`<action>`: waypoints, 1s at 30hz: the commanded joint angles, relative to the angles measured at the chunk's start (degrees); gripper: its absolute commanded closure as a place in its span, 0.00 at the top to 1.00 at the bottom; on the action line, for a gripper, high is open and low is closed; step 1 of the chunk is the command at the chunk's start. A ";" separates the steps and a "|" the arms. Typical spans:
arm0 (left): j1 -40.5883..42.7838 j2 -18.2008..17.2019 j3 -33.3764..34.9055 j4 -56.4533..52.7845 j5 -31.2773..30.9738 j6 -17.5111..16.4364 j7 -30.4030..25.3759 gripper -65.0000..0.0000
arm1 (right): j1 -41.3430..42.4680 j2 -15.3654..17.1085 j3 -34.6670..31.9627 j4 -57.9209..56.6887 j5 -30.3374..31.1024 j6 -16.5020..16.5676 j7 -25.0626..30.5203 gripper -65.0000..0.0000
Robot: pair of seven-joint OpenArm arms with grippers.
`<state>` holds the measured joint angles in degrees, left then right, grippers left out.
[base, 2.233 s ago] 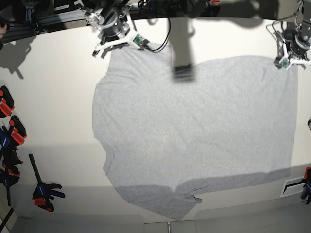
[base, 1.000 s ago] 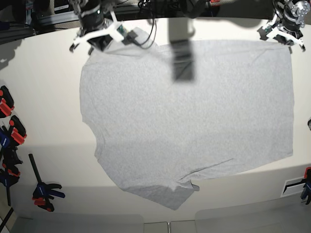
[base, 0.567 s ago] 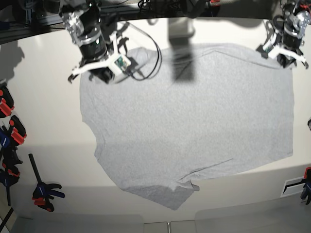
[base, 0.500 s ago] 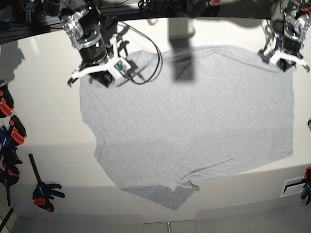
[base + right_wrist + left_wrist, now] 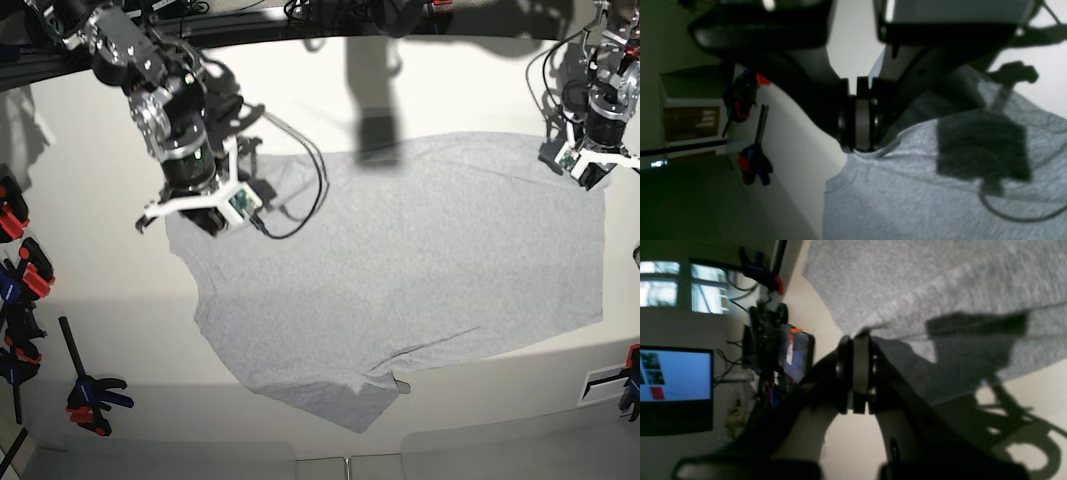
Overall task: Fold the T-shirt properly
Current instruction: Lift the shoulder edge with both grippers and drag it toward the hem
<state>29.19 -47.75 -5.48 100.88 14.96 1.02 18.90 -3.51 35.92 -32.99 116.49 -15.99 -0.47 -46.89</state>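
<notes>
The grey T-shirt (image 5: 400,270) lies spread on the white table, plain side up, with no letters showing. My right gripper (image 5: 190,215), on the base view's left, is shut on the shirt's far left corner. In the right wrist view the closed gripper (image 5: 863,150) pinches the shirt (image 5: 923,200) at a fold by the shoulder. My left gripper (image 5: 590,170), on the base view's right, is shut on the far right corner. In the left wrist view the closed gripper (image 5: 858,336) pinches the shirt (image 5: 940,273) at a raised fold of its edge.
Red, blue and black clamps (image 5: 20,270) line the table's left edge, with one more clamp (image 5: 95,395) at the front left. Another clamp (image 5: 632,380) sits at the right edge. A black cable (image 5: 300,200) from the right arm loops over the shirt.
Both grippers have moved from the table's far edge toward the near side, drawing the shirt's far corners with them. The right gripper has come farther than the left.
</notes>
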 commanded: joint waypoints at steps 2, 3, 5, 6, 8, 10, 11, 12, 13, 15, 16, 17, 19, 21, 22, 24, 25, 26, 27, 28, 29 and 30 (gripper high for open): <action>-0.83 -1.14 -0.59 0.72 -0.52 1.16 -0.52 0.00 | 1.99 0.57 0.37 0.81 -0.26 -0.81 1.03 0.00; -1.03 -1.14 -0.59 0.72 -0.52 1.16 -0.52 0.00 | 2.51 0.57 0.37 0.81 -0.26 -0.81 1.05 0.00; -1.27 -1.14 -0.59 0.72 -0.52 1.18 -0.52 0.00 | 3.23 0.57 0.37 0.81 -0.26 -0.83 1.05 0.00; -1.33 -1.01 -0.59 0.72 -0.52 1.20 -0.50 0.00 | 3.56 0.55 0.37 0.81 -0.26 -0.83 1.07 0.00; -1.60 -0.48 -0.59 0.66 -0.70 2.19 -0.50 0.00 | 4.22 0.57 0.37 0.81 -0.24 -0.83 1.46 0.00; -1.68 0.39 -0.59 0.66 -1.73 5.46 -0.48 0.00 | 4.76 0.57 0.37 0.81 -0.24 -0.81 1.95 0.00; -1.73 0.98 -0.59 0.57 -2.05 6.80 -0.48 0.00 | 4.81 0.57 0.37 0.81 -0.26 -0.81 2.12 0.00; -1.81 1.44 -0.59 0.33 -2.05 7.91 -0.50 0.00 | 4.94 0.57 0.35 0.81 -0.24 -0.81 2.25 0.00; -1.90 1.92 -0.59 0.09 -2.05 8.24 -0.44 0.00 | 4.94 0.57 0.37 0.81 -0.24 -0.83 2.27 0.00; -1.90 2.64 -0.59 -0.55 -2.03 9.40 0.33 0.00 | 4.92 0.57 0.35 0.81 -0.24 -0.87 1.79 0.00; -1.90 3.10 -0.59 -0.87 -2.01 10.14 1.05 0.00 | 4.92 0.57 0.37 0.81 -0.24 -1.09 1.22 0.00; -1.88 3.43 -0.59 -1.20 -2.01 10.82 1.68 0.00 | 4.92 0.57 0.37 0.81 -0.24 -1.66 0.50 0.00; -1.88 4.09 -0.59 -1.64 -1.99 10.86 2.49 0.00 | 4.92 0.57 0.37 0.81 -0.28 -2.67 -0.28 0.00; -1.88 4.33 -0.59 -1.70 -1.99 10.86 2.49 0.00 | 4.92 0.57 0.37 0.81 -0.28 -3.50 -0.52 0.00; -1.90 4.39 -0.59 -1.70 -1.99 10.86 2.49 0.00 | 4.92 0.57 0.37 0.81 -0.28 -3.69 -0.59 0.00; -1.90 4.39 -0.59 -1.70 -1.99 10.86 2.47 0.00 | 4.92 0.57 0.37 0.81 -0.28 -3.98 -0.79 0.00; -1.90 4.39 -0.59 -1.70 -1.97 10.86 2.45 0.00 | 4.92 0.57 0.37 0.81 -0.28 -4.24 -0.76 0.00; -1.90 4.39 -0.59 -1.70 -1.99 10.86 2.29 0.00 | 4.92 0.57 0.37 0.81 -0.28 -4.50 -0.68 0.00; -1.90 4.39 -0.59 -1.70 -2.01 10.86 1.97 0.00 | 4.92 0.57 0.37 0.81 -0.26 -4.52 -0.44 0.00; -1.90 4.39 -0.59 -1.70 -2.03 10.86 1.42 0.00 | 4.92 0.57 0.37 0.81 -0.24 -4.50 0.09 0.00; -1.88 4.39 -0.59 -1.70 -2.05 10.86 0.20 0.00 | 4.92 0.57 0.37 0.81 -0.20 -4.48 0.74 0.00; -1.88 4.39 -0.59 -1.70 -2.51 10.86 -1.14 0.00 | 4.94 0.44 0.35 0.81 0.13 -4.48 1.29 0.00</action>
<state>27.46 -42.37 -5.48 98.50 12.12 10.13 18.59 0.49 35.90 -33.01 116.38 -14.87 -3.55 -46.81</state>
